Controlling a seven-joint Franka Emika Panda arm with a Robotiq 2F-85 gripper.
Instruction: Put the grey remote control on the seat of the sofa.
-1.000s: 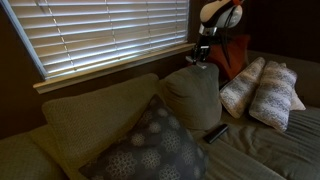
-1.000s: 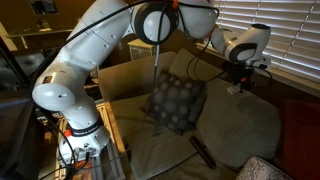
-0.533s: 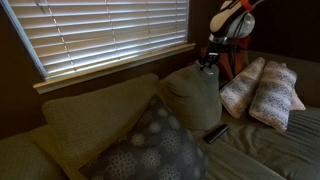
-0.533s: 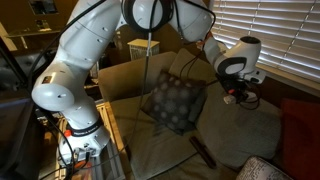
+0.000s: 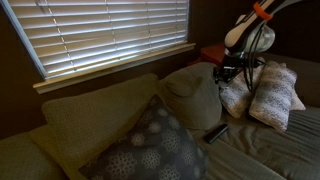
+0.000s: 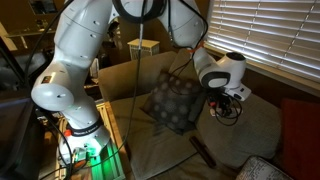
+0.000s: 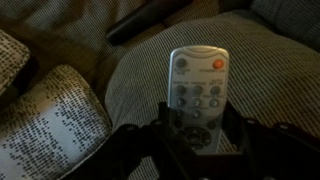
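The grey remote control (image 7: 197,90) is a slim light-grey bar with rows of small buttons. In the wrist view it sits between my gripper's (image 7: 195,128) dark fingers (image 7: 163,128), which are shut on its lower end. In both exterior views the gripper (image 5: 229,72) (image 6: 222,104) hangs in the air above the seat of the sofa (image 5: 262,152) (image 6: 245,128), an olive-tan ribbed cushion. The ribbed fabric (image 7: 272,75) lies below the held remote.
A darker remote (image 5: 216,133) (image 6: 203,152) (image 7: 146,20) lies on the seat. A dark patterned throw pillow (image 5: 150,150) (image 6: 174,102) leans on the back cushions. Light patterned pillows (image 5: 265,92) (image 7: 50,120) stand close beside the gripper. A blind-covered window (image 5: 100,35) is behind the sofa.
The gripper has moved away from the window sill, out over the sofa and lower toward the seat, with the grey remote still in it.
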